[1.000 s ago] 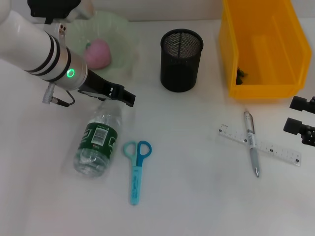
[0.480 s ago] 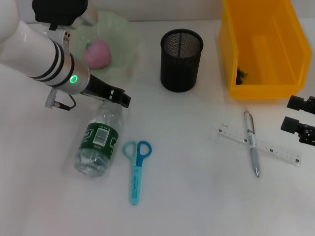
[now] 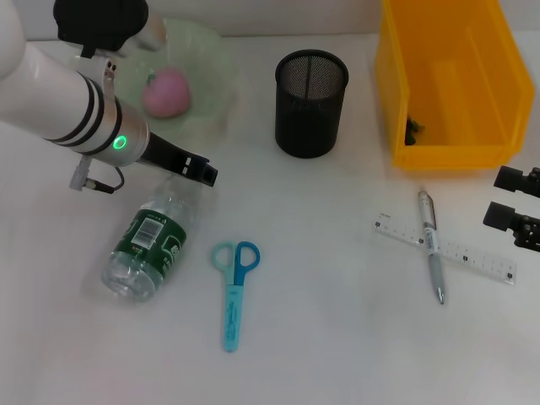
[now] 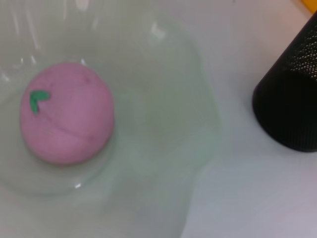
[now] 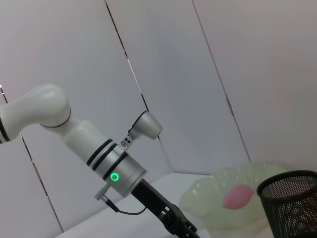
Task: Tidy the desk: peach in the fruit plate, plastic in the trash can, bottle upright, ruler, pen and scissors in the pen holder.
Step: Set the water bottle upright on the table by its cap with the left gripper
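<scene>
The clear bottle [image 3: 143, 245] with a green label lies on its side, slanted. My left gripper [image 3: 196, 171] sits at its neck, closing on it. A pink peach [image 3: 166, 91] [image 4: 67, 119] rests in the pale green fruit plate [image 3: 211, 63] [image 4: 163, 163]. Blue scissors [image 3: 234, 291] lie right of the bottle. Further right, the pen [image 3: 430, 245] lies across the clear ruler [image 3: 472, 256]. Behind them stand the black mesh pen holder [image 3: 310, 103] and the yellow trash can [image 3: 456, 80], which holds a small dark piece [image 3: 413, 128]. My right gripper [image 3: 509, 199] is open at the right edge.
The yellow bin's wall rises just behind the ruler and pen. In the right wrist view the left arm [image 5: 111, 168] stretches toward the plate [image 5: 223, 191] and pen holder [image 5: 290, 203]. White table surface spreads in front of the scissors.
The bottle has swung about its neck, its base moving left and back. My left gripper has shifted slightly left with it. The right gripper has stayed put.
</scene>
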Tool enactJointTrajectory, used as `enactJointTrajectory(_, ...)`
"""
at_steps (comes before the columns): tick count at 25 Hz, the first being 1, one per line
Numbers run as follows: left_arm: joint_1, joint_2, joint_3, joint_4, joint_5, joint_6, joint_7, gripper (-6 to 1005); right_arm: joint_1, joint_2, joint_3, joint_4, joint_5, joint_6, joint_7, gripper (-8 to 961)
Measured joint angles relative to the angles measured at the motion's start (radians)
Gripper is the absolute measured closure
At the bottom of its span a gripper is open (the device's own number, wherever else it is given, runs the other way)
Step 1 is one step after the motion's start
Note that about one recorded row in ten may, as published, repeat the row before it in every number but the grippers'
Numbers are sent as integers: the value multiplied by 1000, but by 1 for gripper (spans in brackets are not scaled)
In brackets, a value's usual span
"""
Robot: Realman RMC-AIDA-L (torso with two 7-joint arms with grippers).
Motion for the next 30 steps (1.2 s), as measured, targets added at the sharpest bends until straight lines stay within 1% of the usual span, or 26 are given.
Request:
enactJointTrajectory(2,29,2,1,46,-26,11,25,541,0,1,0,0,1,0,0,212)
enactJointTrajectory(3,57,5,1,83,-72,23,69,551,0,2,0,0,1,0,0,212)
enactJointTrajectory(6,106,9,-9,137,-181,40,170,560,2,5,0,3,1,0,0,212)
enactJointTrajectory(7,134,10,-22,160,-250,44,220,560,4,5,0,6,1,0,0,212)
enactJointTrajectory(9,157,11,-41,173,-300,45,261,560,8,5,0,16,2,0,-1,212)
enactJointTrajectory(11,157,11,-41,173,-300,45,261,560,11,6,0,22,3,0,-1,212)
enactJointTrajectory(12,177,11,-65,181,-348,46,307,560,13,6,0,23,3,0,-1,212)
enactJointTrajectory(13,177,11,-65,181,-348,46,307,560,14,6,0,24,3,0,-1,212)
enactJointTrajectory(14,228,11,-120,185,-487,51,453,560,14,6,0,25,3,0,-1,212)
enactJointTrajectory(17,237,11,-128,185,-512,53,482,560,16,8,7,26,5,0,-1,212)
enactJointTrajectory(18,251,11,-138,185,-548,54,521,560,17,9,11,28,6,0,-1,212)
enactJointTrajectory(19,284,11,-151,182,-637,64,629,560,20,11,15,32,6,0,-2,212)
enactJointTrajectory(20,301,11,-157,178,-680,68,680,561,22,11,19,39,6,0,-3,212)
enactJointTrajectory(22,309,11,-159,176,-703,69,707,561,25,12,25,53,6,0,-7,212)
enactJointTrajectory(24,349,10,-169,163,-804,71,836,561,27,12,32,65,6,0,-11,212)
enactJointTrajectory(26,367,10,-178,151,-848,72,900,561,29,13,39,76,6,0,-12,212)
enactJointTrajectory(27,382,10,-191,136,-888,72,958,561,31,15,42,82,6,0,-12,212)
enactJointTrajectory(30,397,10,-216,100,-949,75,1040,561,32,21,53,92,6,1,-13,212)
